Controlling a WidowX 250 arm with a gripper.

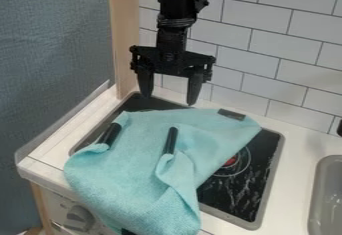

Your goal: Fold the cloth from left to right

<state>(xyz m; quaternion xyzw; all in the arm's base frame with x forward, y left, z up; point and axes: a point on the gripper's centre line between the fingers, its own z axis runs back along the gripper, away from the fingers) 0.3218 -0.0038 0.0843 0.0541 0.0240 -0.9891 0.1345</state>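
My gripper (168, 98) hangs open above the back edge of the stove, with nothing between its fingers. Below and in front of it lies the turquoise cloth (127, 179), rumpled over the left and middle of the black stove top and drooping over the counter's front edge. Dark strips show on the cloth at its left side, middle, back right corner and bottom edge. A raised fold runs down from the middle strip. Gripper and cloth are apart.
The black stove top (240, 194) shows to the right of the cloth, with a grey sink (327, 194) at the far right. White tiled wall (267, 44) stands behind, a wooden post (123, 39) at the back left. A knob (79, 218) sits on the front panel.
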